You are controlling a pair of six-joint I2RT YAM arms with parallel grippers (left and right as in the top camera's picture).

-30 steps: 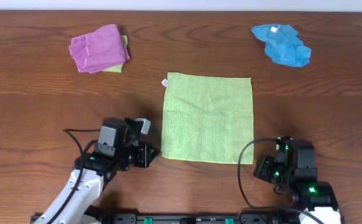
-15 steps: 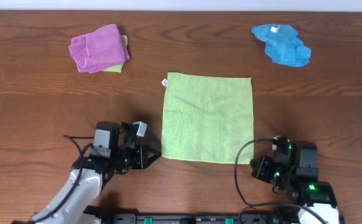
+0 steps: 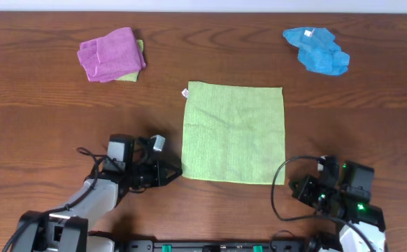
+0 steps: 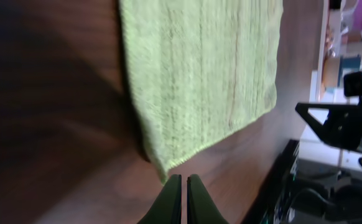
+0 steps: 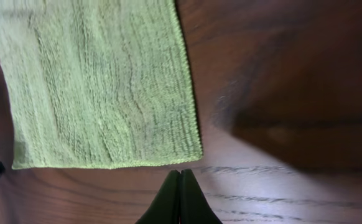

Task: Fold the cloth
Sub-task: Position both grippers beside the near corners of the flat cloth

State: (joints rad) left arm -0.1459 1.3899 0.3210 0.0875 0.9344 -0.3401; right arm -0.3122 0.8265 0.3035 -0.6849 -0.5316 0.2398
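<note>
- The cloth (image 3: 234, 133) lies spread flat and unfolded at the centre of the bench (image 3: 50, 126), one layer, with a small white tag (image 3: 185, 92) at its 11 o'clock corner.
- The left hand (image 3: 172, 172) sits low at the cloth's 7 o'clock corner, fingers clenched together on nothing. The blurred left wrist view puts the tips just off the corner, possibly brushing it.
- The right hand (image 3: 298, 187) waits at the cloth's 5 o'clock corner, likewise clenched and empty, its tips a little apart from the hem in the right wrist view.
- Judged from this, the fold has not begun: the step in hand is the approach to the two near corners.
- The next move calls for both hands to part their fingers, settle over the corners, pinch the fabric and carry the near edge toward 12 o'clock, keeping level so the edges meet.
- No container shows on the bench; only a purple-pink cloth (image 3: 109, 54) with a green one under it at 10 o'clock and a blue cloth (image 3: 317, 49) at 2 o'clock, the purple-pink and blue ones crumpled, and all well apart from the cloth at the centre.
</note>
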